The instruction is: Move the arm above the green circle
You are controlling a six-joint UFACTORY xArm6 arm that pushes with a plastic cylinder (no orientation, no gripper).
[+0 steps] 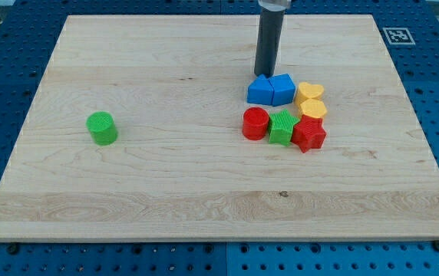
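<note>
The green circle [102, 128] is a short green cylinder standing alone on the wooden board at the view's left. My tip [265, 74] is the lower end of the dark rod that comes down from the view's top. It sits just above the two blue blocks [271, 90], far to the right of the green circle and a little higher in the view.
A cluster lies right of the board's centre: two blue blocks, two yellow blocks [310, 100], a red cylinder [255, 123], a green star-like block [282, 127] and a red star-like block [308, 133]. The wooden board [204, 199] rests on a blue perforated table.
</note>
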